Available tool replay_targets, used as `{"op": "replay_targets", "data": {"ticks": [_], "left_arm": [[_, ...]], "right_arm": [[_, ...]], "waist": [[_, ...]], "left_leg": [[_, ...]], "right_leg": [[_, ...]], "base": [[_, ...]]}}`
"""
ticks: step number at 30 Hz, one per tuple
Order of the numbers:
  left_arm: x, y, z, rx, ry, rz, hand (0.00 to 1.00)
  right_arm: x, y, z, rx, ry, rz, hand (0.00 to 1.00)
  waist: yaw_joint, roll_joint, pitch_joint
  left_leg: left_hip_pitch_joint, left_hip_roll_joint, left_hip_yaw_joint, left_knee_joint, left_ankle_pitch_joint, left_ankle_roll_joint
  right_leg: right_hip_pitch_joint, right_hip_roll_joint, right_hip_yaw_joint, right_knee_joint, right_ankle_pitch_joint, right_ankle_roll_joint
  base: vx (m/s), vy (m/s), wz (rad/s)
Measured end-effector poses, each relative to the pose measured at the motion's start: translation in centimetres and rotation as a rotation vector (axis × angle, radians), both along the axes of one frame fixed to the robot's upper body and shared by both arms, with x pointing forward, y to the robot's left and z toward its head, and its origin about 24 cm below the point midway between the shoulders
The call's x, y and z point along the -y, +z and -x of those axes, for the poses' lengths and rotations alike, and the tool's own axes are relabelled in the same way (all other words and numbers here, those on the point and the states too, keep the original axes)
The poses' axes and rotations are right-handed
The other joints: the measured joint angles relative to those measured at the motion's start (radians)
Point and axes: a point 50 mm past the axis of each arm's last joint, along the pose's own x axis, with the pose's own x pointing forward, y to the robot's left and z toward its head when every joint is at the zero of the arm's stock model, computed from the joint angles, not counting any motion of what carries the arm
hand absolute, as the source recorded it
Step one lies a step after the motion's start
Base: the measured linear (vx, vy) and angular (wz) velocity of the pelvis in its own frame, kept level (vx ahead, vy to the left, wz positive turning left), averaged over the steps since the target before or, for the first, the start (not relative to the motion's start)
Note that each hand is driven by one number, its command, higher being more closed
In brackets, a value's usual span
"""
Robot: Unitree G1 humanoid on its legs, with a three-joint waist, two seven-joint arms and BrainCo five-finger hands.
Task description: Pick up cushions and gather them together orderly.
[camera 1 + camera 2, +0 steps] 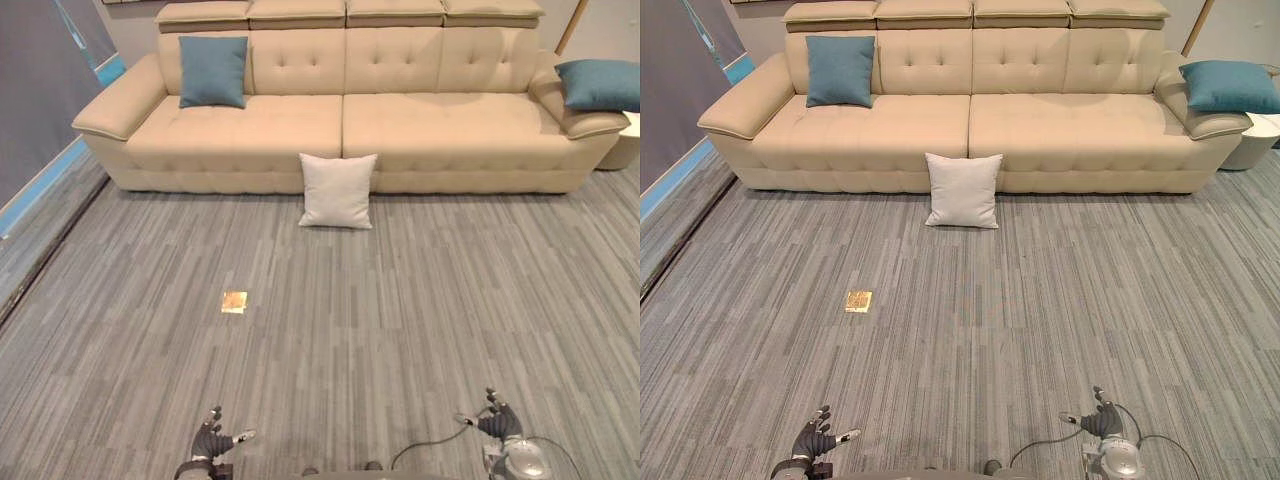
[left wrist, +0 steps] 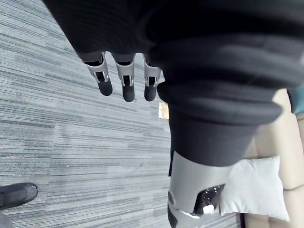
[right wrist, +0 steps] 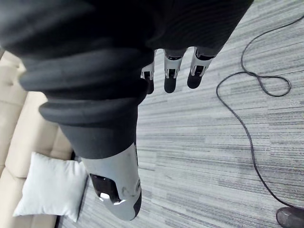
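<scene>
Square white cushion (image 1: 338,190) upright on striped grey carpet (image 1: 400,320), leaning against the front edge of the tufted beige sofa (image 1: 420,120). Plump teal cushion (image 1: 213,71) at the seat's left end, another (image 1: 600,84) on the right armrest. Left hand (image 1: 211,440) and right hand (image 1: 498,424) low over the carpet, fingers loosely spread, empty.

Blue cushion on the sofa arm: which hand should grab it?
Probably the right hand. The blue cushion rests on the right-end armrest of the sofa, on that hand's side. The left hand hangs on the far side. Both are open, empty and far off.
</scene>
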Motion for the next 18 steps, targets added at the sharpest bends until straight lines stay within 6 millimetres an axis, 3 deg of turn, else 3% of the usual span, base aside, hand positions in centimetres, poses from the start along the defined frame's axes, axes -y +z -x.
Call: {"op": "replay_targets", "data": {"ticks": [7,11,14,15,16,18], "left_arm": [[0.0,0.3,-0.8,0.035,0.021,0.015,0.00],[0.2,1.1,-1.9,0.098,0.014,0.018,0.00],[0.5,1.8,-2.7,0.149,0.011,0.026,0.00],[0.5,2.0,-2.9,0.160,0.009,0.026,0.00],[0.3,2.0,-3.0,0.164,0.013,0.024,0.00],[-0.2,2.1,-2.9,0.157,0.005,0.007,0.00]], "right_arm": [[-0.6,-0.2,-0.6,0.014,-0.048,-0.049,0.00],[-0.7,0.1,-1.9,0.047,-0.066,-0.069,0.00],[-0.8,0.3,-2.6,0.066,-0.063,-0.072,0.00],[-0.9,0.3,-2.6,0.065,-0.066,-0.078,0.00],[-1.2,0.3,-2.8,0.067,-0.059,-0.085,0.00],[-2.1,0.0,-2.9,0.062,-0.041,-0.104,0.00]], "waist": [[0.001,-0.009,0.006],[0.020,-0.003,0.026],[0.029,0.009,0.046],[0.027,-0.001,0.058],[0.030,0.005,0.064],[0.025,-0.005,0.078]], "left_leg": [[-0.028,-0.001,0.005,0.014,-0.006,0.006],[-0.089,0.011,0.038,0.125,-0.077,0.025],[-0.132,0.013,0.058,0.249,-0.182,0.047],[-0.137,0.005,0.058,0.280,-0.218,0.060],[-0.121,-0.003,0.057,0.295,-0.242,0.070],[-0.081,-0.007,0.060,0.301,-0.267,0.076]], "right_leg": [[-0.022,-0.001,0.007,-0.002,0.000,0.001],[-0.059,0.001,0.043,0.031,-0.010,0.013],[-0.136,-0.014,0.054,0.217,-0.125,0.077],[-0.185,-0.032,0.046,0.351,-0.173,0.135],[-0.264,-0.056,0.014,0.535,-0.182,0.132],[-0.356,-0.102,-0.059,0.719,-0.199,0.106]], "base": [[0.02,0.001,-0.02],[0.01,0.025,-0.25],[-0.01,0.068,-0.18],[0.02,0.125,-0.07],[0.08,0.129,-0.02],[0.22,0.094,0.00]]}}
